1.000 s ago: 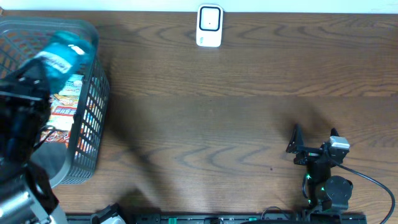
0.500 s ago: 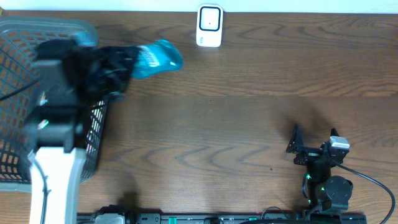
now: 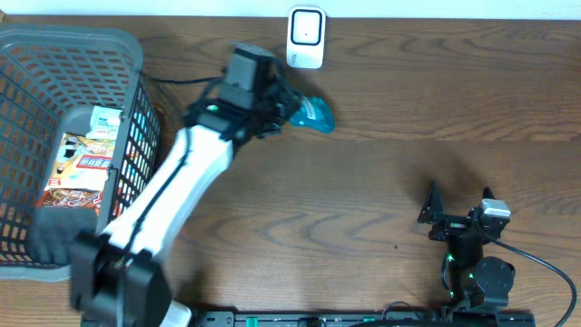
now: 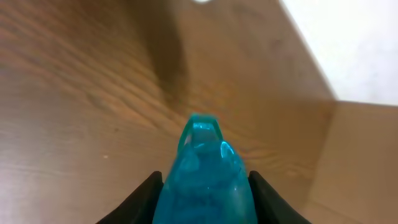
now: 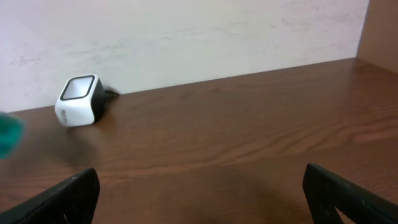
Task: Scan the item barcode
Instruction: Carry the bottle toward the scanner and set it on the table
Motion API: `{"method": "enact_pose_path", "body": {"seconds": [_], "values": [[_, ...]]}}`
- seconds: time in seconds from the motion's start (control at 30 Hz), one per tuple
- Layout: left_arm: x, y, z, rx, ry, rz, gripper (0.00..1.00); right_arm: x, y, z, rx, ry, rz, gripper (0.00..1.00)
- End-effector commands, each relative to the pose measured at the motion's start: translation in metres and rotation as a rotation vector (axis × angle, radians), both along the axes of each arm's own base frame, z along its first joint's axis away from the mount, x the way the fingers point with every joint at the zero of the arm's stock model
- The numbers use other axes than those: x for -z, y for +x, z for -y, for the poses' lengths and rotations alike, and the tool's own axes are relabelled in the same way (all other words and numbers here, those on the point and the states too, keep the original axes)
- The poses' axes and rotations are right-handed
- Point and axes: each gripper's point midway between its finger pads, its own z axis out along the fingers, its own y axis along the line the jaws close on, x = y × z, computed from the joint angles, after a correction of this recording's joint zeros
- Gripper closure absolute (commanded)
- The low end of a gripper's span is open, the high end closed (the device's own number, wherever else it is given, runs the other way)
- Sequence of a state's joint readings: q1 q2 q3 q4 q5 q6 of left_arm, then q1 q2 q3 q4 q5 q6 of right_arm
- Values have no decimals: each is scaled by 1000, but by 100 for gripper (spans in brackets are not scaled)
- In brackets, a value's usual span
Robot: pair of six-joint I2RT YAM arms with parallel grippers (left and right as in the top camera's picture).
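While the teal item (image 3: 311, 114) sits just to the near side of the white scanner (image 3: 306, 37) at the far edge of the table (image 3: 381, 173), it is clamped between the fingers of the left tool (image 4: 205, 208), with its free end pointing right. It appears to be held clear of the surface.

Judgement: the step in hand is presenting the barcode to the scanner window. No barcode is legible in any view, so the face that carries it cannot be told. To do the step well, the wrist should turn the item until its printed face squarely meets the window, close but not touching, and hold it steady there.

The left arm reaches diagonally from the near left corner, past the plastic basket (image 3: 136, 136), to the far centre. The right tool (image 5: 199, 196) is spread wide and empty, low over the table at the near right.
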State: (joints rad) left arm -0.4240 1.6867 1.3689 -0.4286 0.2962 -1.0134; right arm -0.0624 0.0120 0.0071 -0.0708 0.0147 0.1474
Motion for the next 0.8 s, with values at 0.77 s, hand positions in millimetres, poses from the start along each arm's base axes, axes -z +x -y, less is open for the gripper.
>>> {"method": "enact_pose_path", "body": {"seconds": [0.77], "values": [[104, 7, 21, 59, 164, -132, 66, 0, 0, 0, 0, -14, -1, 1]]}}
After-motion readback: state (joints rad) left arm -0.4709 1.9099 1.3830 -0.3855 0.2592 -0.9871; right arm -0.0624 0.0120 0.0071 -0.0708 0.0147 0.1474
